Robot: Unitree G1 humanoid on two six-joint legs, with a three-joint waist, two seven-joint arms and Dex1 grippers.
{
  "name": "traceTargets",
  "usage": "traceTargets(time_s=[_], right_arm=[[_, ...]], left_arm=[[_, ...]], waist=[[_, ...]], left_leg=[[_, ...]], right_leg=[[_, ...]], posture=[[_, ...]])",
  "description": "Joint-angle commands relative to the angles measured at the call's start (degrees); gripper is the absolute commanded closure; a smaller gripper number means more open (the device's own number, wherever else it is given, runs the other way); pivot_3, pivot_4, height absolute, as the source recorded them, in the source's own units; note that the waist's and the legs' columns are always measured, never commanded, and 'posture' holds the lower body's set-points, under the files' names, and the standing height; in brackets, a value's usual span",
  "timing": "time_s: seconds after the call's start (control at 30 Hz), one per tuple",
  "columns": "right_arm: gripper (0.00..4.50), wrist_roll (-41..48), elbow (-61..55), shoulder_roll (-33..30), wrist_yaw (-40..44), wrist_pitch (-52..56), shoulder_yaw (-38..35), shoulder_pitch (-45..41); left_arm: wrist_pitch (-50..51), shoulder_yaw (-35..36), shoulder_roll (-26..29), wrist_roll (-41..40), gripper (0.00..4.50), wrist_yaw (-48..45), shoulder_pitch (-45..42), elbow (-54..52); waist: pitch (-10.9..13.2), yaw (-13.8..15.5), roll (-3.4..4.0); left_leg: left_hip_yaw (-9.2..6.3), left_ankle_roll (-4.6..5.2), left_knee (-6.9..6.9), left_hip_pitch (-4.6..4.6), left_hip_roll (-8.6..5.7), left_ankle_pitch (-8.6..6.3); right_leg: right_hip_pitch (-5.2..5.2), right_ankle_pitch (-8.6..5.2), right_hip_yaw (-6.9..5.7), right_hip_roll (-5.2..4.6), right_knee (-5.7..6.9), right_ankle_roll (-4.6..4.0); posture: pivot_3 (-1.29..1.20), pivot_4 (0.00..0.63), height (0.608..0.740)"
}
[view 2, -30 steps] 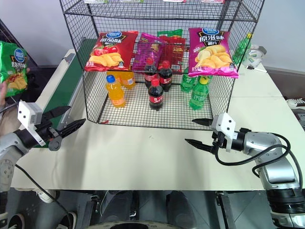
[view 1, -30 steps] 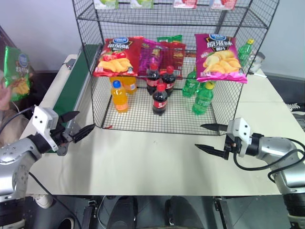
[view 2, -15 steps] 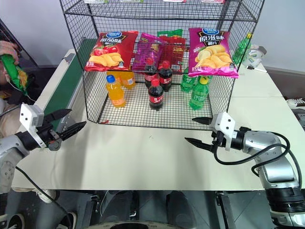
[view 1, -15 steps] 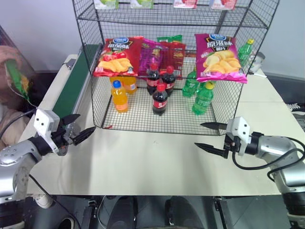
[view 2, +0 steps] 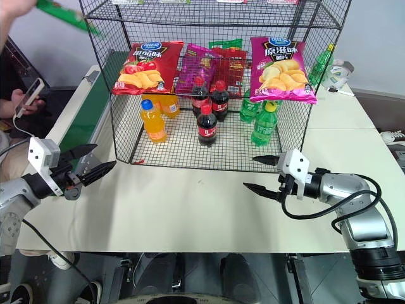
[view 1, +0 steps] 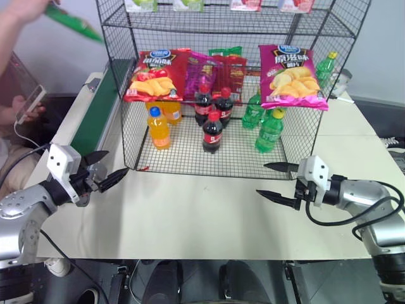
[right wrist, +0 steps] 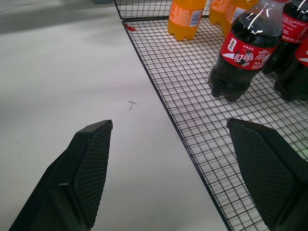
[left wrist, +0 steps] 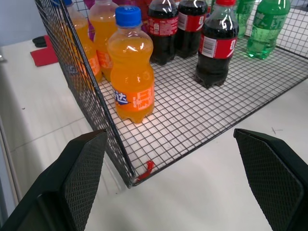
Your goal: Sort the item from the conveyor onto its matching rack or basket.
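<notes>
Green crisps bag (view 1: 74,24) at 11 o'clock, up in person's hand (view 1: 25,7), not yet on belt (view 1: 95,117); we judge it light, puffy, slippery, crushable, so pinch top seam. Our left gripper (view 1: 102,176) and right gripper (view 1: 273,182) hover over worktop (view 1: 190,215), jaws wide, empty

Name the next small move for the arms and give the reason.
Probably hold both arms where they are. The green crisps bag is up in a person's hand, not on the conveyor. The left gripper and right gripper are open and empty above the table.
</notes>
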Motion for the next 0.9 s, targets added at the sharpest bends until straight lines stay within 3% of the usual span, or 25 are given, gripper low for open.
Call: traceTargets(time_s=[0.03, 0.67, 0.9], right_arm=[[0.55, 0.22, -0.21, 0.02, -0.15, -1.07, -0.57, -0.88], [0.55, 1.11, -0.67, 0.41, 0.03, -0.16, 0.23, -1.8], [0.55, 1.65, -0.71, 1.07, -0.44, 0.8, 0.35, -2.84]], left_arm=[[1.17, 0.6, 1.08, -1.79, 0.0, -1.88, -0.46, -0.35], [2.16, 4.69, 1.24, -7.5, 0.0, -7.22, 3.08, -1.6], [-3.94, 4.37, 0.39, -3.11, 0.0, -4.3, 2.59, -0.64]], waist=[[0.0, -0.02, 0.0], [0.0, -0.05, 0.0], [0.0, -0.13, 0.0]], left_leg=[[0.0, 0.0, 0.0, 0.0, 0.0, 0.0], [0.0, 0.0, 0.01, 0.0, 0.0, 0.0], [0.0, 0.01, 0.01, 0.0, 0.0, 0.0]], right_leg=[[0.0, 0.0, 0.0, 0.0, 0.0, 0.0], [0.0, 0.0, 0.0, -0.02, 0.01, -0.01], [0.0, 0.0, 0.0, -0.02, 0.01, -0.01]], posture=[[0.0, 0.15, 0.739], [0.0, 0.15, 0.739], [0.0, 0.15, 0.739]])
